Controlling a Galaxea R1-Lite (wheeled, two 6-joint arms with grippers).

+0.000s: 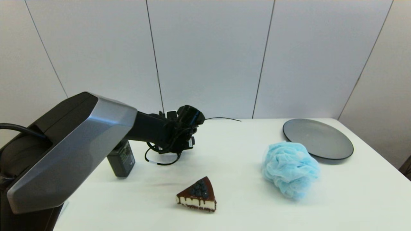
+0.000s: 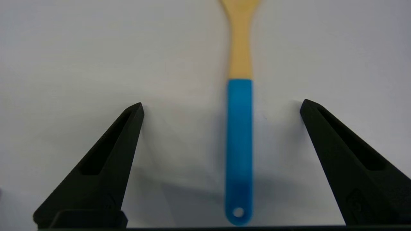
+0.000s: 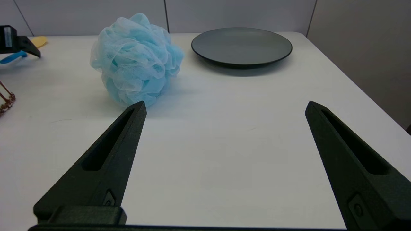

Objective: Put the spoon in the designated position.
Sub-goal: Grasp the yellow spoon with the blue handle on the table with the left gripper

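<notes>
The spoon [image 2: 239, 144] lies flat on the white tabletop, with a bright blue handle and a yellow neck; its bowl runs out of the left wrist view. My left gripper [image 2: 222, 104] is open just above it, one finger on each side of the handle, touching nothing. In the head view my left arm [image 1: 154, 130] reaches over the table's back left and hides the spoon. The right wrist view shows the spoon [image 3: 13, 57] far off under the left fingers. My right gripper [image 3: 225, 104] is open and empty over bare table. No marked spot shows on the tabletop.
A black box [image 1: 122, 158] stands partly behind the left arm. A chocolate cake slice [image 1: 197, 194] sits at the front middle. A light blue mesh sponge [image 1: 290, 168] lies right of centre, with the dark grey plate [image 1: 318, 138] behind it near the right edge.
</notes>
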